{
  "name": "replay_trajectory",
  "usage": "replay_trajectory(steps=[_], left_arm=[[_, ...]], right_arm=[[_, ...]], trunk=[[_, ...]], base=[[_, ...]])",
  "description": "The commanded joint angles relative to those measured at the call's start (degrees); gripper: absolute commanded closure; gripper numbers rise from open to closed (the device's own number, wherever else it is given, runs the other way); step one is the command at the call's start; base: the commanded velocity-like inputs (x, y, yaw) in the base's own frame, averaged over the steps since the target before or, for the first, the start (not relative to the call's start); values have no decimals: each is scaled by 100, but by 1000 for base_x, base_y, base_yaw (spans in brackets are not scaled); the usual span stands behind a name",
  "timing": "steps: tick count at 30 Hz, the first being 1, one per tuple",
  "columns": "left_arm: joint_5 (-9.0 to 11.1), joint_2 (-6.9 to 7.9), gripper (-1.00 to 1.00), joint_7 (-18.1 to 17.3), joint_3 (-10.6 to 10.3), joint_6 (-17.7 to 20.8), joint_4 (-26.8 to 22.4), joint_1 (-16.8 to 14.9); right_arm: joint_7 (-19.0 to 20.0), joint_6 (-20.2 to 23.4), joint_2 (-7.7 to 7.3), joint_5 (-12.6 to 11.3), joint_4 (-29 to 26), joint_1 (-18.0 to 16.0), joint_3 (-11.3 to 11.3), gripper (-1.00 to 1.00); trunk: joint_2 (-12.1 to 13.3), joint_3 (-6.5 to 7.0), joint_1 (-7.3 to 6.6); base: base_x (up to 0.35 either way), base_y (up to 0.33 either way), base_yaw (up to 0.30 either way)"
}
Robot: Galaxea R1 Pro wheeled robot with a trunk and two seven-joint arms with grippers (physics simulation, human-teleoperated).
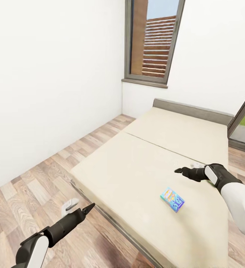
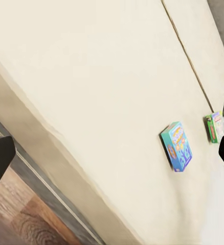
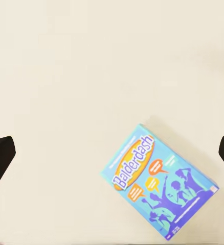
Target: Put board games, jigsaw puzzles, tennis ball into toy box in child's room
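With our right end effector (image 1: 179, 171) spread wide above the bed (image 1: 148, 163), we judge the blue board game (image 3: 158, 185) light and stiff, best pinched across its 2 long edges.

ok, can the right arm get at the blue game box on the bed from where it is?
Probably yes. The right claw hangs open above the bed, the blue game box lies flat just below and beside it, and nothing sits between them.

We read one word — "Balderdash" — on the blue game box (image 3: 158, 186); its smaller print stays illegible to us.
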Motion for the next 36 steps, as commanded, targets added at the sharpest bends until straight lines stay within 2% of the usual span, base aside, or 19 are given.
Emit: replay_trajectory(steps=[1, 7, 36], left_arm=[[11, -7, -100, -21, 17, 45, -4, -4], [12, -7, -100, -93, 4, 26, -52, 28], [12, -8, -100, -109, -2, 16, -48, 43]], right_arm=[[-6, 39, -1, -40, -5, -2, -15, -100], [276, 123, -108, -39, -13, -8, -12, -100], [393, 149, -126, -25, -17, -8, 5, -100]], trunk=[[-3, -15, 0], [-3, -70, 0], [-3, -340, 0]], base=[[0, 0, 0], [0, 0, 0], [0, 0, 0]])
